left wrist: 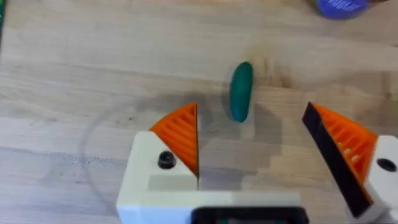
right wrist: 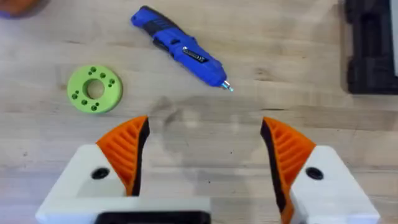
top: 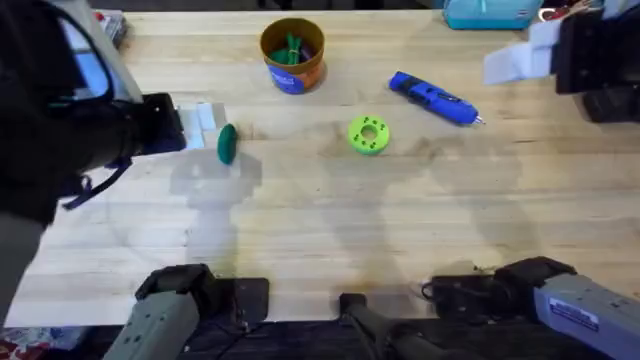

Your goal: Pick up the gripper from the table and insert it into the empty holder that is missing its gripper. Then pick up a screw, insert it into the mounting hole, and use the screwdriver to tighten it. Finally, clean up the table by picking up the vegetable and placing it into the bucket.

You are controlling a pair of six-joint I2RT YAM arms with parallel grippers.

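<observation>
The vegetable (top: pixel 226 143) is a small dark green oval lying on the wooden table at the left. My left gripper (top: pixel 208 126) hovers right beside it, open. In the left wrist view the vegetable (left wrist: pixel 241 91) lies just beyond the open gap of my left gripper (left wrist: pixel 250 112), untouched. The bucket (top: pixel 292 55) stands at the back centre with green items inside. The blue screwdriver (top: pixel 435 98) lies on the table right of the bucket. My right gripper (top: pixel 505 65) is open at the far right, above the table near the screwdriver (right wrist: pixel 183 53). The loose gripper, holder and screw are out of view.
A lime-green ring disc (top: pixel 368 135) lies mid-table, left of the screwdriver, and shows as the disc (right wrist: pixel 94 89) in the right wrist view. A black block (right wrist: pixel 371 50) sits at the right edge. A teal box (top: pixel 490 12) is at the back right.
</observation>
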